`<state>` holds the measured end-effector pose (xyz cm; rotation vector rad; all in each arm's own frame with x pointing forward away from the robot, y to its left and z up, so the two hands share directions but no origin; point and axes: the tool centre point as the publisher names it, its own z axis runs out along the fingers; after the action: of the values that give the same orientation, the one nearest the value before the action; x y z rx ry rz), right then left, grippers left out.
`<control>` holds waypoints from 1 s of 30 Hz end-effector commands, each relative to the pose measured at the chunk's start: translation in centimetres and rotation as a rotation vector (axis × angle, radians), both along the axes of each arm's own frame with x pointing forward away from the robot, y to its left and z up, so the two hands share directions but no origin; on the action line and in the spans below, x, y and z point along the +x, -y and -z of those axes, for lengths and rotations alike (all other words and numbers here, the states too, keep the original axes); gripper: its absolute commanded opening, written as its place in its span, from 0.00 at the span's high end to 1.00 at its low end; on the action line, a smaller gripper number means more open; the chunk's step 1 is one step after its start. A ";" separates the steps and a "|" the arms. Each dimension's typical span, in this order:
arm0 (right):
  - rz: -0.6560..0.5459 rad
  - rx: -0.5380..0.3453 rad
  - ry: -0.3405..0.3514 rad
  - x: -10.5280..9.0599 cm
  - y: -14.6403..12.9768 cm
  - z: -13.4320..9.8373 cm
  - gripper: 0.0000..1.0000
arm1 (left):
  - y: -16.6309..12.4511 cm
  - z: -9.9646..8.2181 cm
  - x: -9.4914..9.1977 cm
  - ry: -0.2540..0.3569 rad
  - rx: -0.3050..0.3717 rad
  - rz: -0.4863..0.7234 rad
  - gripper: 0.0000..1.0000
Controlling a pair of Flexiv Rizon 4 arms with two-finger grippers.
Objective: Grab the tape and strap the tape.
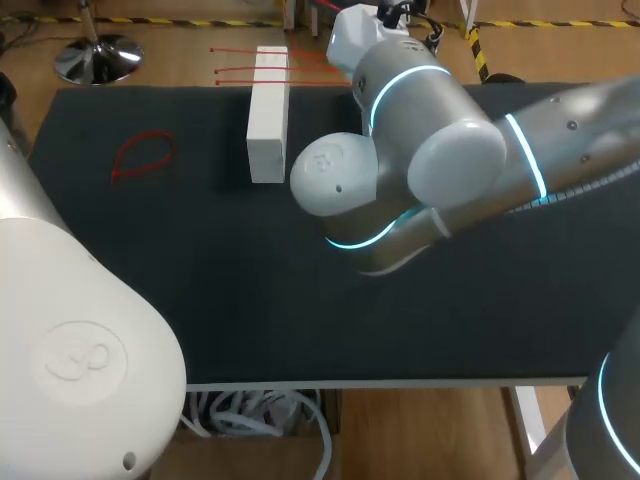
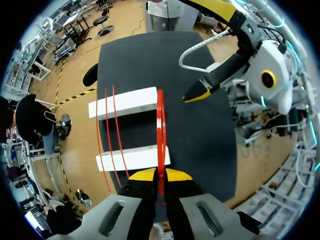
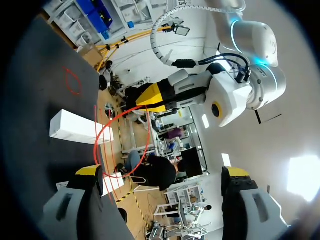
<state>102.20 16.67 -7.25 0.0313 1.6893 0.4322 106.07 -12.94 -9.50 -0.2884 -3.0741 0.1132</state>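
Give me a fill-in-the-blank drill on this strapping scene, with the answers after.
The left gripper is shut on a ____ strap loop.
The right gripper is ____, holding nothing.
The thin red straps lie across ____ white blocks.
Missing words: red; open; two.

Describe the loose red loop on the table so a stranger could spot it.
On the black table mat, find the long white rectangular block near the far edge. Left of it, alone, lies a thin red strap loop; the red straps nearby run straight across the block's end.
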 end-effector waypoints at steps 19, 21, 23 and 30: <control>-0.002 -0.004 -0.009 0.0 0.1 -0.3 0.00 | -14.1 4.0 1.9 -0.108 0.267 -0.277 1.00; -0.002 -0.004 -0.009 0.0 0.1 -0.3 0.00 | -15.8 4.2 1.9 -0.117 0.296 -0.309 1.00; -0.002 -0.004 -0.009 0.0 0.1 -0.3 0.00 | -17.4 4.3 2.1 -0.121 0.316 -0.337 1.00; -0.002 -0.004 -0.009 0.0 0.1 -0.3 0.00 | -20.7 3.9 2.7 -0.082 0.324 -0.452 1.00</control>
<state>102.21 16.69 -7.20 0.0313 1.6904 0.4319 108.51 7.26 -13.82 0.3872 -2.9321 -0.3574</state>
